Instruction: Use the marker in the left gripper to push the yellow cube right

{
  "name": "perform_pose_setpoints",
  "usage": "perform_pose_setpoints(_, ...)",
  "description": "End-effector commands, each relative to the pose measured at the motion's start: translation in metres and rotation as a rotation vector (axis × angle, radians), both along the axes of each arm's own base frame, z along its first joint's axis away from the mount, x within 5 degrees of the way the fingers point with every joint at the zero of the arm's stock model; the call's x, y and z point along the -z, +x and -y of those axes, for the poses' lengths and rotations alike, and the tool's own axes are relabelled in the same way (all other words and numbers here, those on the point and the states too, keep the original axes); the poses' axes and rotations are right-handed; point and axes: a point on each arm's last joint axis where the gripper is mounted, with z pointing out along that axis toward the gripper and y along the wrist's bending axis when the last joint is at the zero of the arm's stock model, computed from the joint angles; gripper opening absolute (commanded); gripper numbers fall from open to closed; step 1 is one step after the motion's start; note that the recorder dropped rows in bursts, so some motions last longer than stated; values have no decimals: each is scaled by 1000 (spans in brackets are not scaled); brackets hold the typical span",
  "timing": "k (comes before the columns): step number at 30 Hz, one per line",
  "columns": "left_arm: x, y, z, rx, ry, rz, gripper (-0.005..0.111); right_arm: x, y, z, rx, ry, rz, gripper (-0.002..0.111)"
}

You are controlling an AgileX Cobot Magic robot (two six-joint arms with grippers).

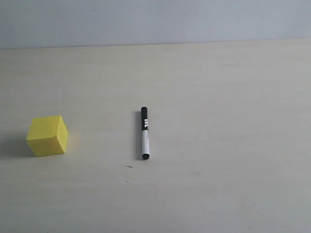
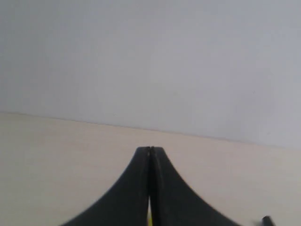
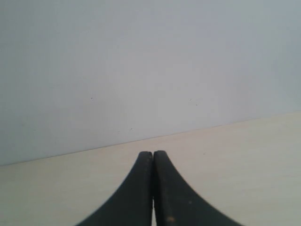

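The black two-fingered left gripper (image 2: 150, 150) is pressed closed on nothing, the right gripper (image 3: 153, 153) likewise. The slim black-and-white marker (image 1: 145, 133) lies loose on the pale table (image 1: 218, 145); the left should spread, straddle its barrel and clamp firmly; the matte yellow cube (image 1: 47, 136) sits well apart leftward.

A: What stands on the pale wooden tabletop (image 1: 233, 145)?
B: A matte yellow cube (image 1: 47, 135), at nine o'clock from a slim black-and-white marker (image 1: 145, 133) lying twelve-to-six. They're well apart.
A: And open lanes?
B: Bare wood between them, and from the marker toward three and six. A grey wall (image 1: 155, 19) bounds twelve.
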Motion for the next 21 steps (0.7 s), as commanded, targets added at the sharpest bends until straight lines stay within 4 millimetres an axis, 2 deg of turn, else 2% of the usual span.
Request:
perform_pose_setpoints(1,-7,-1,0,12,-191,71,0,1,0,0,7,-9,2,0)
perform_pose_setpoints(5,-12,-2,0,27,-314,120,0,1,0,0,7,-9,2,0)
perform_pose_setpoints(12,-25,-5,-1,50,-339,264,0,1,0,0,7,-9,2,0)
perform_pose_setpoints(16,-27,-5,0,84,-502,264,0,1,0,0,7,-9,2,0)
perform_pose_setpoints(18,-39,-7,1,103,-481,299,0,1,0,0,7,-9,2,0)
perform_pose_setpoints(21,-71,-7,3,131,-466,338,0,1,0,0,7,-9,2,0)
